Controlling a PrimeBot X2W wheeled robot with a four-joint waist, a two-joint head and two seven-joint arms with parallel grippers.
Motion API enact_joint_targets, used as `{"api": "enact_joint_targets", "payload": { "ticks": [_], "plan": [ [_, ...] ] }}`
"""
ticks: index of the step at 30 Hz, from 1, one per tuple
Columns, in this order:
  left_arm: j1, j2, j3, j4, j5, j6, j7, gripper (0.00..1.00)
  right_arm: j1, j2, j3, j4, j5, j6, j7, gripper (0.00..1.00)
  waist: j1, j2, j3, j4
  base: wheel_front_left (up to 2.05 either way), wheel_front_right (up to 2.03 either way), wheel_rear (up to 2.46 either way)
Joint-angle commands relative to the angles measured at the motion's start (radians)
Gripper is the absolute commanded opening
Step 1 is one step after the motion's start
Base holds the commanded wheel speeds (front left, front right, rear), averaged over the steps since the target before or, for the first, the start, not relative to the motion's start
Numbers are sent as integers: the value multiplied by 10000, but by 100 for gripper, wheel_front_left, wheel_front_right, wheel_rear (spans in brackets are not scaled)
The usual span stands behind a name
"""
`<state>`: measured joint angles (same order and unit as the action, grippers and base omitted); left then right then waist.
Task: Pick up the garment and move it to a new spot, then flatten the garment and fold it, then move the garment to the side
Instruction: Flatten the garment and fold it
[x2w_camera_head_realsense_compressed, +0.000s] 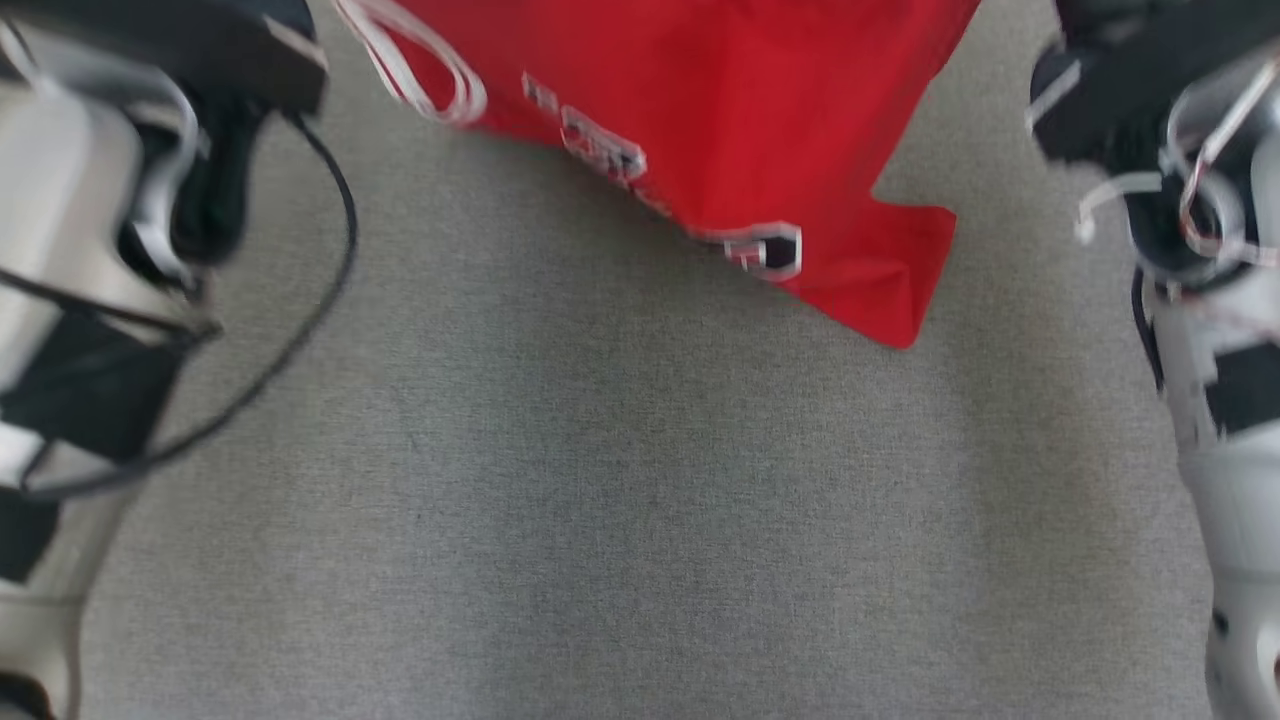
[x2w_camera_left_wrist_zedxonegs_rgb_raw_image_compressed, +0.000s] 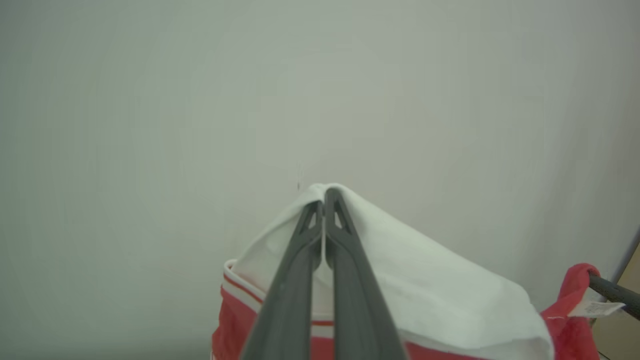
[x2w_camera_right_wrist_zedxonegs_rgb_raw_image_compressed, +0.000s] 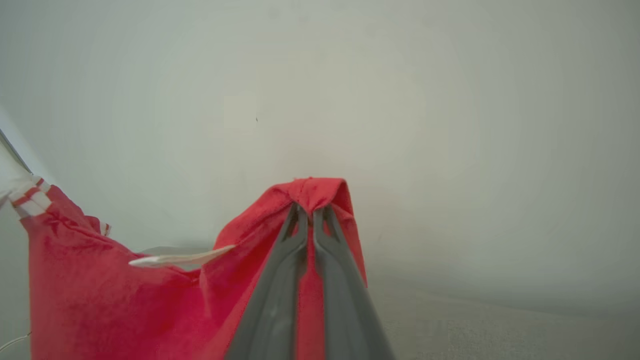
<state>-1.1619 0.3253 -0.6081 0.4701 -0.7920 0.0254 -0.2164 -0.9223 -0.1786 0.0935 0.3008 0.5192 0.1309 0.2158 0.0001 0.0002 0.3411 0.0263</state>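
Observation:
A red garment (x2w_camera_head_realsense_compressed: 730, 130) with white trim and white lettering hangs at the top of the head view, its lower corner reaching down over the grey cloth surface (x2w_camera_head_realsense_compressed: 620, 500). My left gripper (x2w_camera_left_wrist_zedxonegs_rgb_raw_image_compressed: 325, 197) is shut on a white part of the garment (x2w_camera_left_wrist_zedxonegs_rgb_raw_image_compressed: 425, 290), held up before a pale wall. My right gripper (x2w_camera_right_wrist_zedxonegs_rgb_raw_image_compressed: 310, 210) is shut on a red fold of the garment (x2w_camera_right_wrist_zedxonegs_rgb_raw_image_compressed: 125, 300), also raised. In the left wrist view the right gripper's dark finger (x2w_camera_left_wrist_zedxonegs_rgb_raw_image_compressed: 612, 292) pinches the far red edge. Both pale forearms flank the head view.
A white drawstring loop (x2w_camera_head_realsense_compressed: 420, 70) dangles from the garment's upper left. A black cable (x2w_camera_head_realsense_compressed: 300, 330) curves out from my left forearm (x2w_camera_head_realsense_compressed: 60, 250). My right forearm (x2w_camera_head_realsense_compressed: 1230, 400) stands at the right edge. A plain pale wall (x2w_camera_right_wrist_zedxonegs_rgb_raw_image_compressed: 400, 100) lies behind both grippers.

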Motion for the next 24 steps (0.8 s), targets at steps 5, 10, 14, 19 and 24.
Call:
{"api": "enact_joint_targets", "payload": {
  "ticks": [5, 10, 14, 19, 24],
  "plan": [
    [-1424, 108, 387, 469, -138, -15, 196, 0, -2162, 550, 277, 1740, -546, -5, -509, 0, -1, -2, 1007, -439, 0, 0, 0],
    [-2668, 62, 740, 1065, 104, 382, -7, 0, -4080, 1089, -245, 3536, -872, -5, -1442, 0, -1, -2, 1684, -689, 0, 0, 0],
    [-3542, -45, 991, 1349, 646, 720, -367, 0, -5423, 1270, -995, 4822, -1001, -3, -2681, 0, -1, -2, 1975, -813, 0, 0, 0],
    [-4297, -245, 1683, 621, 1547, 1154, -516, 0, -6567, 1277, -961, 5772, -335, -5, -4154, 0, -1, -2, 2201, -825, 0, 0, 0],
    [-3909, -808, 3126, -1352, 3010, 1319, -495, 0, -7427, 1272, -858, 6142, -157, -5, -4802, 0, -1, -2, 2527, -857, 0, 0, 0]
  ]
}}
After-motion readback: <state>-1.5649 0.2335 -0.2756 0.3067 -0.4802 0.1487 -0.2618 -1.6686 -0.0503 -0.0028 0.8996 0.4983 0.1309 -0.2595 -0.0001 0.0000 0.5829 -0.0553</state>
